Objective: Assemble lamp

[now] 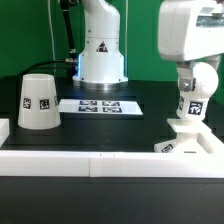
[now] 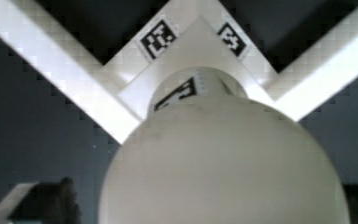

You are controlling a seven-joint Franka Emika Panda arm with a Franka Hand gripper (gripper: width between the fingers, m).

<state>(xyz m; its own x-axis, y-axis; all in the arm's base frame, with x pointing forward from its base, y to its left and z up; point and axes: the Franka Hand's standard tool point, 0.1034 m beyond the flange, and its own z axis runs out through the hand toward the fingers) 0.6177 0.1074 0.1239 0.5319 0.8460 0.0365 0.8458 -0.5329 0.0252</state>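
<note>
The round white bulb (image 1: 193,106) stands upright on the flat square base (image 1: 186,141) at the exterior view's right. My gripper (image 1: 193,88) is straight above it, with its fingers down around the bulb's top. In the wrist view the bulb (image 2: 220,150) fills the middle, and its narrow end sits on the tagged base (image 2: 194,45). One dark finger (image 2: 48,200) shows beside the bulb with a strip of table between them; the other finger shows in the lower right corner. The jaws look open. The tapered shade (image 1: 38,103) stands upright on the table at the exterior view's left.
The marker board (image 1: 100,105) lies flat in the middle, in front of the arm's pedestal (image 1: 100,55). A low white wall (image 1: 90,160) runs along the table's near edge, and the base rests against it.
</note>
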